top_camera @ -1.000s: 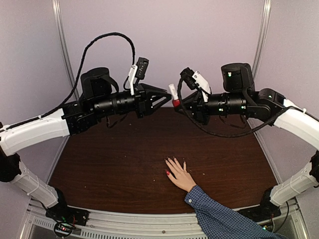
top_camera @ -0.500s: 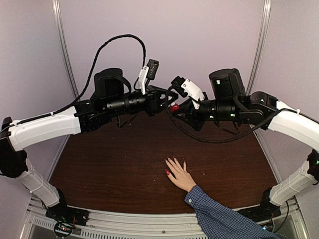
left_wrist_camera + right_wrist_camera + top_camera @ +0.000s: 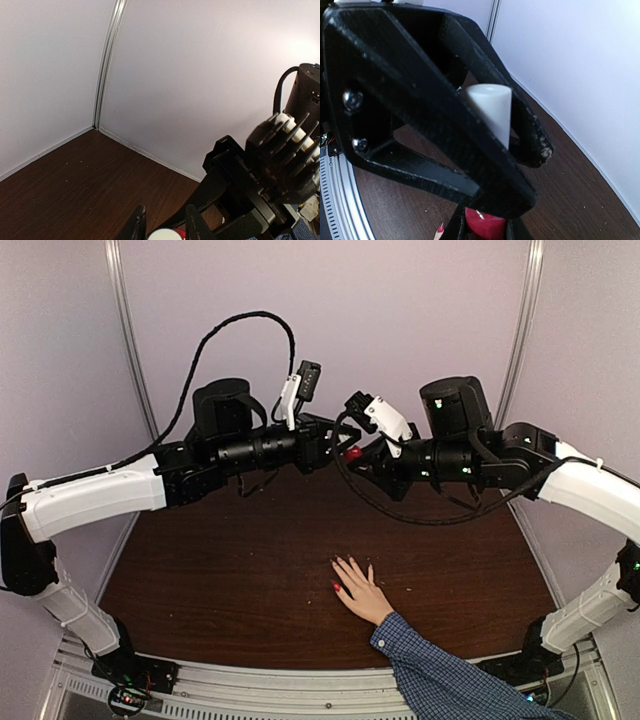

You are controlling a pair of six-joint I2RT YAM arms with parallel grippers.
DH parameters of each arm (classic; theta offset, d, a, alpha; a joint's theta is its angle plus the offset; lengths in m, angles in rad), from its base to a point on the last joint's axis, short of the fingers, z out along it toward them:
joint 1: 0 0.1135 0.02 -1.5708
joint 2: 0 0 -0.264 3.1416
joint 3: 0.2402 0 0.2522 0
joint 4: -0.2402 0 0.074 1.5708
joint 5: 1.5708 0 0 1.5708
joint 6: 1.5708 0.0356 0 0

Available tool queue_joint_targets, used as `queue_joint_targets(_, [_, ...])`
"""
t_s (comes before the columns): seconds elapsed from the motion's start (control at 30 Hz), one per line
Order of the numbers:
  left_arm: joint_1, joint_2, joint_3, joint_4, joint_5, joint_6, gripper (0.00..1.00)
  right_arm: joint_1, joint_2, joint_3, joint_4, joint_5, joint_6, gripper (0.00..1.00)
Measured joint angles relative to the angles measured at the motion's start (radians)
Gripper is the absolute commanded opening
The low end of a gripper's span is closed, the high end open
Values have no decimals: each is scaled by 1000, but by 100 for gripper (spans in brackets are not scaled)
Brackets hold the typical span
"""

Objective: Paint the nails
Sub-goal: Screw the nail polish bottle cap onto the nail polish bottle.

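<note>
My right gripper (image 3: 356, 454) is shut on a small red polish bottle (image 3: 352, 452) and holds it high above the table; its fingers clamp the red body (image 3: 485, 225). My left gripper (image 3: 338, 443) is open, its fingers (image 3: 137, 225) on either side of the bottle's white cap (image 3: 164, 234), with slim gaps showing. The cap (image 3: 490, 107) also shows in the right wrist view between the left gripper's black fingers (image 3: 530, 135). A light-skinned hand (image 3: 360, 592) lies flat on the table below. One nail (image 3: 337, 588) is glossy red and also shows in the right wrist view (image 3: 440, 230).
The hand's blue checked sleeve (image 3: 440, 680) comes in from the front right. The dark wooden table (image 3: 220, 570) is walled by pale panels (image 3: 400, 310). A black cable (image 3: 215, 330) loops above the left arm.
The left gripper has moved toward the right one. The left gripper, apart from the bottle a second ago, now has its fingers around the white cap. The hand has not moved.
</note>
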Motion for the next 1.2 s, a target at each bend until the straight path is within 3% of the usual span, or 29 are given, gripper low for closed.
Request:
queue_joint_targets(0.2, [0,0,0,-1,-1,-1,18,0,0,9,2,10,0,0])
queue_joint_targets(0.4, [-1,0,0,0,0,-5,0,0,0,9,1,14,-4,0])
queue_joint_targets(0.7, [0,-4,-2,0,36,4,0,-9,-4,9,1,-35,-15,0])
queue_joint_targets(1.2, [14,-19,-5,63,261,31,0,-103,-49,5,-3,-429,24,0])
